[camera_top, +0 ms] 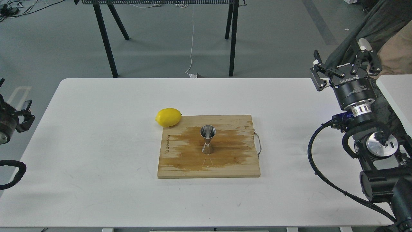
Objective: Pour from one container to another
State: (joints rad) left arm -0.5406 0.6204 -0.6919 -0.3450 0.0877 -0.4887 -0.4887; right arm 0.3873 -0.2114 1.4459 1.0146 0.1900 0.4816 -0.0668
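The steel jigger point(207, 139) stands upright in the middle of the wet wooden cutting board point(238, 164). My right gripper point(343, 56) is raised high beyond the table's far right corner, open and empty, far from the jigger. On the white table to the right of the board I see only a faint glassy trace point(303, 143); the clear glass cup cannot be made out with certainty. My left gripper point(28, 112) hangs off the table's left edge, its fingers apart and holding nothing.
A yellow lemon point(168, 117) touches the board's far left corner. The board has a metal handle point(258, 143) on its right side. A chair point(362, 54) draped with clothes stands right of the white table point(96, 145); a black-legged table point(109, 38) stands behind.
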